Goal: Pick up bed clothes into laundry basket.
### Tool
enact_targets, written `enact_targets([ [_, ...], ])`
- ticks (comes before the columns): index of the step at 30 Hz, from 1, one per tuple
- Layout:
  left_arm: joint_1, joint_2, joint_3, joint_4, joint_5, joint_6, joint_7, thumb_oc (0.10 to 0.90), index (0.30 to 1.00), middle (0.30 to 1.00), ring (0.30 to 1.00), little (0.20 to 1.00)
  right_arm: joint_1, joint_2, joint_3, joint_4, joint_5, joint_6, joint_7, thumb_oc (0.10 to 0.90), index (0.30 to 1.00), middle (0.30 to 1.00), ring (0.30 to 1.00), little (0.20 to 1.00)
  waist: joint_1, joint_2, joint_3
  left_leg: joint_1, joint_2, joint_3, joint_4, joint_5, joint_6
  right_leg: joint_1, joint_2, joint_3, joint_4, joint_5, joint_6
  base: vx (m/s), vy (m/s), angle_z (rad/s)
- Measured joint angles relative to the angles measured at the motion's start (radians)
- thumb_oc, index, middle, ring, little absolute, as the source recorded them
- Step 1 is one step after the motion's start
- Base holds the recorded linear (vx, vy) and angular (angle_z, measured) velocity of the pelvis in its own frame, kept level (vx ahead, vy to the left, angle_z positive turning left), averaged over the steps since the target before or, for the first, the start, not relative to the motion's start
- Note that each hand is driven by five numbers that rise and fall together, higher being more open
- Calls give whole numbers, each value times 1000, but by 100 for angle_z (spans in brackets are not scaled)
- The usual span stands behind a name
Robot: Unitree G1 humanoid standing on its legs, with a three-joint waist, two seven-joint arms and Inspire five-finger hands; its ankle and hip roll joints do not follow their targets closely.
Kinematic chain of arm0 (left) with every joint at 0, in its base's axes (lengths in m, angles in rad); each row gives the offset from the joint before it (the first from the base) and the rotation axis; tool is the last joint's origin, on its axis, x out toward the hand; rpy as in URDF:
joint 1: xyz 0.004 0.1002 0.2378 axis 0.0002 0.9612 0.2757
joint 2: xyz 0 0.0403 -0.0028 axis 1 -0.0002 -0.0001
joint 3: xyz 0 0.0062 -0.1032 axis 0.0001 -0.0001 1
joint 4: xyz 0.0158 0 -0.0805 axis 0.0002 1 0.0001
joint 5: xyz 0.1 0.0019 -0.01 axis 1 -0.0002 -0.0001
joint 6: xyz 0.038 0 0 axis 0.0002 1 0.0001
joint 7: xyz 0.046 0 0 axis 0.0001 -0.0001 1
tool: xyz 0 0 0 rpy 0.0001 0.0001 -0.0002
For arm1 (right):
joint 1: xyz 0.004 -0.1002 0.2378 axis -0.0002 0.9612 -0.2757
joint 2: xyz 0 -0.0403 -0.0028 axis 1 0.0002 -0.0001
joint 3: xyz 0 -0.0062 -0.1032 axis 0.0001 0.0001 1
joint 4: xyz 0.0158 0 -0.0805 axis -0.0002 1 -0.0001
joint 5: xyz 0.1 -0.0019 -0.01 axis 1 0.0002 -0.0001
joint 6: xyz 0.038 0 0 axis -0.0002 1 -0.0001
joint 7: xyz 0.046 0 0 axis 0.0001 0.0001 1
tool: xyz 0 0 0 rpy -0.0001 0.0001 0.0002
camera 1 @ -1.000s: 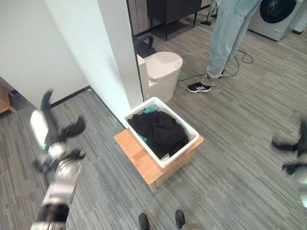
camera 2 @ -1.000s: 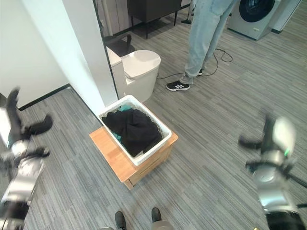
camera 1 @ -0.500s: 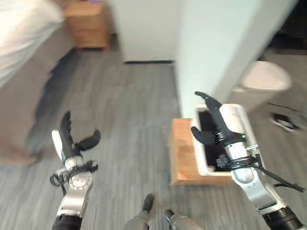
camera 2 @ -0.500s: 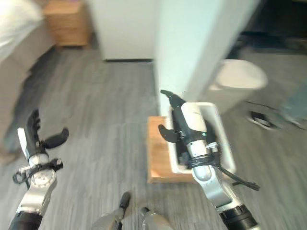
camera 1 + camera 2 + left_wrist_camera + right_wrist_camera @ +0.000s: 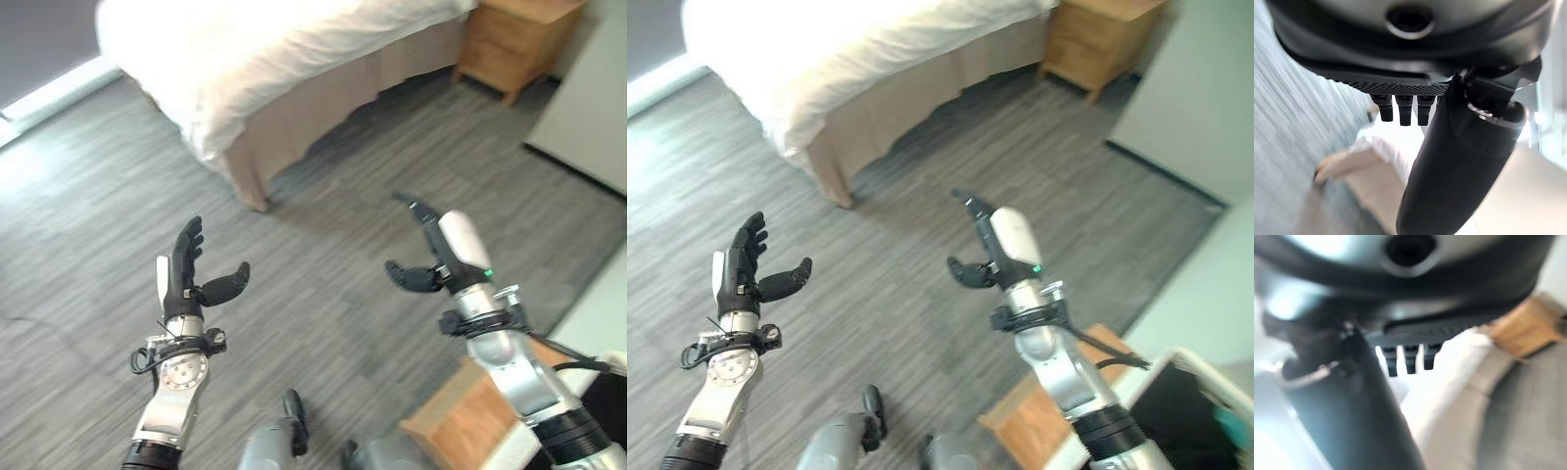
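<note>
Hovering empty, left hand [image 5: 186, 277] and right hand [image 5: 443, 257] spread wide; bed [image 5: 294, 59] and laundry basket [image 5: 1205, 411] cut off

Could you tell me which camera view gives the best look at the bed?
The left eye view: the bed shows most of its white cover and beige side. The right eye view shows nearly as much. Both wrist views catch blurred parts past open hands.
</note>
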Motion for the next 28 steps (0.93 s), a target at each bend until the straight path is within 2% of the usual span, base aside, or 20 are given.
enact_targets([
  [1, 18, 5, 1, -1, 0, 8, -14, 800, 900, 900, 900, 900, 0, 28, 2, 7, 8, 23, 7, 800, 900, 900, 900, 900, 17, -40, -14, 45, -27, 48, 11, -24, -39, 21, -39, -8, -21, 10, 18, 225, 391, 168],
  [2, 36, 4, -7, -6, -1, 19, -19, 800, 900, 900, 900, 900, 6, 26, 2, 7, 10, 24, 8, 800, 900, 900, 900, 900, 9, -52, -14, 75, -42, 45, -26, -24, -47, 68, -64, -30, -78, 33, 35, 39, 224, 82],
  [3, 31, 3, -18, -5, -1, 31, -32, 800, 900, 900, 900, 900, 14, 21, -10, 9, 10, 25, 7, 800, 900, 900, 900, 900, 4, -46, -17, 101, -59, 39, -62, 31, -26, 107, -72, -65, -113, 42, 47, -6, 140, 113],
  [4, 27, -5, -27, -6, -1, 40, -37, 800, 900, 900, 900, 900, 9, 14, -11, 23, 7, 27, 9, 800, 900, 900, 900, 900, 9, -30, -15, 132, -65, 0, -90, 144, 13, 112, -69, -108, -63, 42, 49, -37, 129, 132],
  [6, 6, -4, -41, 1, -10, 62, -38, 800, 900, 900, 900, 900, 13, 33, -4, 33, 4, 38, 15, 800, 900, 900, 900, 900, -3, -40, -9, 139, -59, -50, -115, 145, 16, -9, -104, -84, 221, 80, 54, -34, 126, 106],
  [7, 6, 6, -36, 3, -9, 65, -38, 800, 900, 900, 900, 900, 8, 51, 8, 27, -7, 32, 17, 800, 900, 900, 900, 900, -10, -40, -5, 137, -65, -45, -134, 140, 24, -105, -90, 21, 311, 51, 80, 19, 139, 96],
  [8, 1, 8, -27, 4, -9, 68, -37, 800, 900, 900, 900, 900, 0, 58, 11, 15, -12, 28, 17, 800, 900, 900, 900, 900, -20, -58, -7, 133, -72, -55, -149, 139, 23, -128, -71, 89, 207, 36, 118, 20, 129, 112],
  [9, -6, 23, -31, 6, -9, 72, -38, 800, 900, 900, 900, 900, -4, 67, 12, 16, -18, 24, 17, 800, 900, 900, 900, 900, -23, -68, -5, 133, -87, -84, -162, 139, 22, -129, -71, 132, 93, 67, 131, 101, 174, 154],
  [10, 6, 28, -38, 20, -1, 72, -52, 800, 900, 900, 900, 900, -3, 92, 15, 32, -24, 28, 9, 800, 900, 900, 900, 900, -14, -58, 1, 129, -103, -138, -183, 124, 0, -58, -23, 218, -71, 158, 122, 110, 72, 165],
  [11, 10, 7, -43, 21, 1, 71, -54, 800, 900, 900, 900, 900, -11, 98, 19, 58, -23, 35, 4, 800, 900, 900, 900, 900, -1, -59, 5, 127, -129, -163, -144, 95, 13, -62, -10, 309, 1, 131, 124, 113, 29, 152],
  [12, 17, -1, -47, 23, 0, 72, -52, 800, 900, 900, 900, 900, -17, 92, 29, 73, -23, 36, 9, 800, 900, 900, 900, 900, 5, -54, 8, 129, -133, -191, -135, 69, 34, -84, -1, 350, 52, 118, 138, 110, -75, 114],
  [13, 39, 14, -48, 13, 0, 72, -51, 800, 900, 900, 900, 900, -22, 87, 50, 76, -22, 35, 17, 800, 900, 900, 900, 900, 13, -41, 1, 156, -116, -254, -185, 43, 17, -114, 31, 372, 163, 58, 160, 120, -74, 86],
  [14, 39, 37, -43, 12, 0, 72, -51, 800, 900, 900, 900, 900, -24, 87, 58, 68, -22, 33, 22, 800, 900, 900, 900, 900, 25, -56, -6, 162, -104, -268, -217, 69, -53, -108, 58, 417, 106, 19, 149, 151, -113, 89],
  [15, 34, 44, -35, 12, 0, 75, -53, 800, 900, 900, 900, 900, -30, 75, 60, 53, -23, 32, 29, 800, 900, 900, 900, 900, 29, -53, -3, 160, -100, -294, -239, 90, -91, -94, 73, 416, 68, 21, 120, 86, -75, 64],
  [16, 43, 52, -34, 8, 1, 78, -54, 800, 900, 900, 900, 900, -44, 68, 58, 56, -21, 32, 32, 800, 900, 900, 900, 900, 29, -46, -3, 159, -91, -291, -238, 109, -85, -62, 81, 391, -7, 65, 109, 51, -69, 31],
  [19, 56, 62, -30, -8, 6, 78, -60, 800, 900, 900, 900, 900, -51, 62, 33, 52, -18, 28, 32, 800, 900, 900, 900, 900, 35, -54, -6, 183, -90, -221, -238, 100, -77, -22, 87, 400, -83, 98, 111, 63, -44, -12],
  [22, 56, 56, -22, -8, 16, 78, -67, 800, 900, 900, 900, 900, -43, 56, -8, 54, -14, 28, 32, 800, 900, 900, 900, 900, 5, -56, -7, 191, -92, -202, -239, 57, -104, -5, 77, 405, -130, 113, 125, 53, -23, -15],
  [23, 57, 56, -20, -8, 23, 78, -71, 800, 900, 900, 900, 900, -27, 57, -17, 54, -7, 28, 32, 800, 900, 900, 900, 900, 0, -65, -12, 192, -101, -201, -241, 53, -109, -1, 66, 410, -145, 116, 131, 27, -31, -3],
  [26, 58, 57, 1, -7, 41, 78, -83, 800, 900, 900, 900, 900, 12, 60, -18, 55, -1, 29, 35, 800, 900, 900, 900, 900, -3, -89, -25, 197, -130, -200, -247, 51, -105, 30, 28, 415, -205, 137, 153, 16, -15, 0],
  [28, 60, 57, 10, -7, 41, 78, -83, 800, 900, 900, 900, 900, 22, 64, -18, 55, -1, 29, 38, 800, 900, 900, 900, 900, -1, -93, -28, 202, -140, -201, -247, 46, -97, 53, 15, 414, -239, 149, 159, 8, -19, 6],
])
